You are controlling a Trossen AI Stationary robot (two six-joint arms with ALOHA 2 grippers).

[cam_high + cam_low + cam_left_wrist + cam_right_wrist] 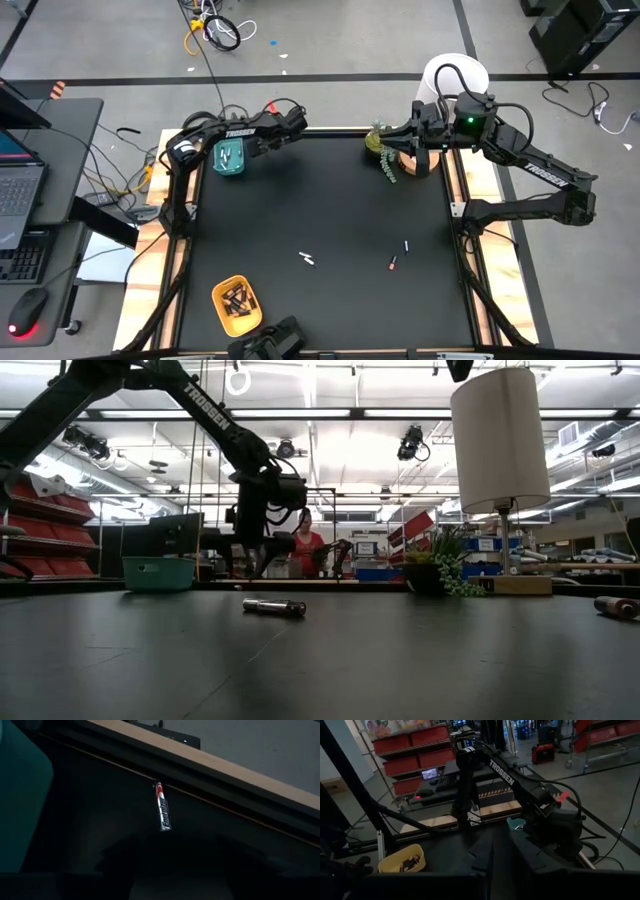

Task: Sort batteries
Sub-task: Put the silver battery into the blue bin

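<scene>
One battery (pixel 163 810) lies on the table (pixel 320 200) just ahead of my left gripper (pixel 297 120), jaws apart; right gripper (pixel 385 140) jaws nearly together.

You have two trays, one yellow (pixel 233 305) and one teal (pixel 229 158), five loose batteries (pixel 308 259) on the desk (pixel 330 210), and two arms.
</scene>
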